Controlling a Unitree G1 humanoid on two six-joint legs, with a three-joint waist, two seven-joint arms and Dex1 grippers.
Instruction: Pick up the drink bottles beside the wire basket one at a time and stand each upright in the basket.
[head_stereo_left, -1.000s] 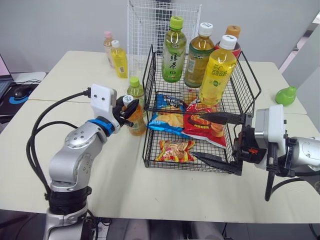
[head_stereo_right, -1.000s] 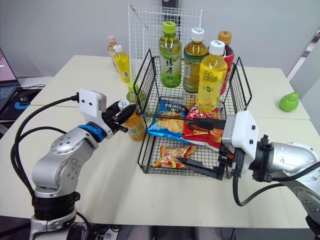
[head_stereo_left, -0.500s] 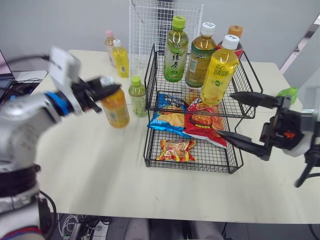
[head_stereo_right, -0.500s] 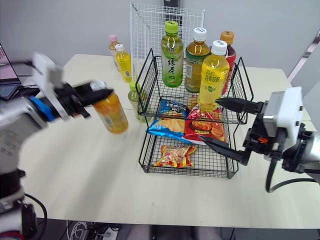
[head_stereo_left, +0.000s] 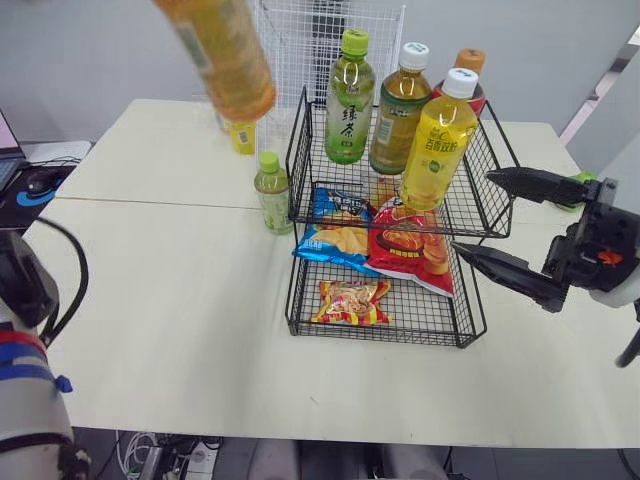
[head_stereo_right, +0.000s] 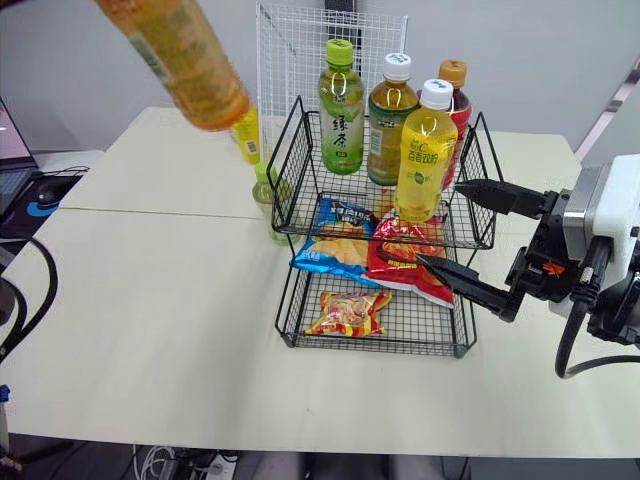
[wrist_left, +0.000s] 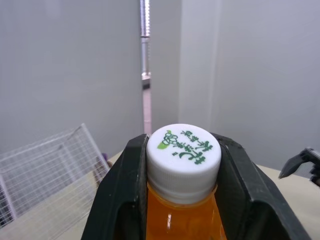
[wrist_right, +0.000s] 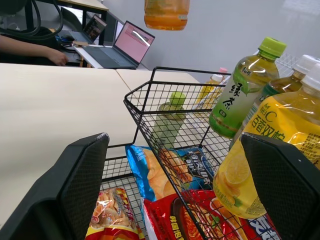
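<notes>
Orange bottle, apparently tilted, in left gripper

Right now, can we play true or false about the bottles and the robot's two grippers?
1. The left gripper is shut on the orange bottle at its white cap. True.
2. The orange bottle stands on the table. False: it is held up in the air, tilted, high above the table.
3. The right gripper is holding a bottle. False: it is open and holds nothing, by the right side of the wire basket.
4. A small green bottle stands upright on the table beside the basket. True.
5. The snack bags lie in the basket's top tier. False: they lie in the lower tier.
</notes>
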